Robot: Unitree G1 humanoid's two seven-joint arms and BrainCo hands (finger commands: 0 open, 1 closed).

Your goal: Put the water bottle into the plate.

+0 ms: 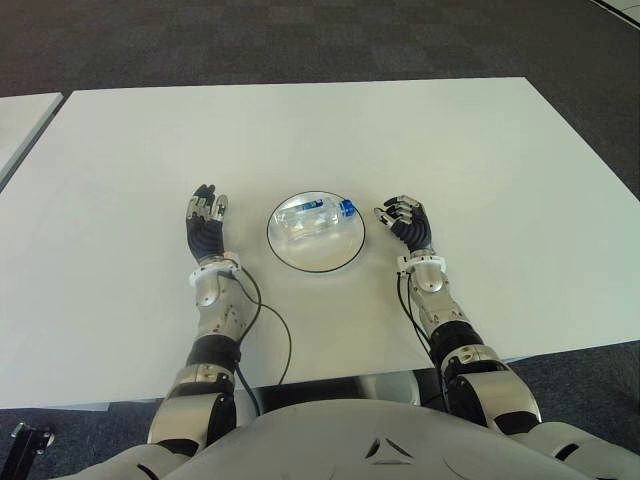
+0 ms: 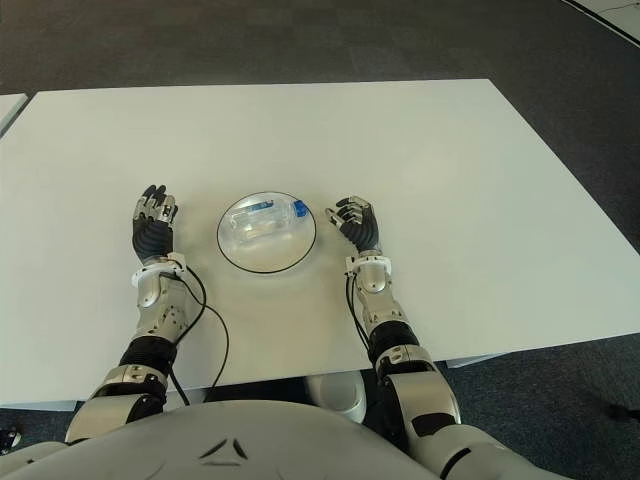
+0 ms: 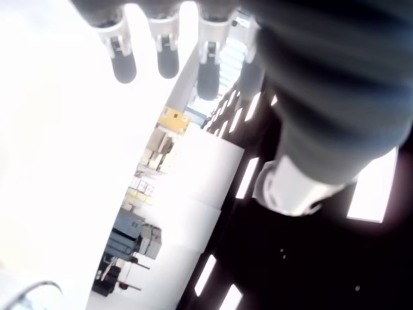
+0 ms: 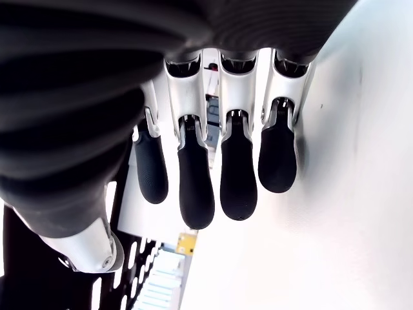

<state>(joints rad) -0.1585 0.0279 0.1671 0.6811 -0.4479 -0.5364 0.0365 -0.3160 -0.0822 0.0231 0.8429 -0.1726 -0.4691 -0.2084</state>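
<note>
**Lying in the plate: bottle rests between two empty hands**

Lying on its side, the clear water bottle (image 1: 314, 219) sits inside the round, dark-rimmed plate (image 1: 300, 262) at the middle of the white table (image 1: 300, 130), its blue cap pointing toward the robot's right and slightly away from the body. Its long axis runs roughly across the table, from one hand toward the other. The bottle appears wholly within the rim, so the placement looks done.

The right hand (image 1: 406, 222) shows just beside the plate on its right, nearer the cap end and the closer of the two hands. Its fingers (image 4: 237, 175) are loosely bent and hold nothing; its own wrist view shows bare table and parts of the room beyond them. From this hand the bottle lies to the left, with just the plate's rim between.

The left hand (image 1: 204, 226) shows on the plate's other side, set farther off, its fingers (image 3: 121, 61) extended and empty.

A dark cable (image 1: 272, 335) loops over the table near the left forearm. Nothing else stands on the surface, and nothing blocks either hand. Any coming move would likely be a plain closing of the left hand's empty fingers, and the right hand's nearness to the rim is the one thing to mind.
</note>
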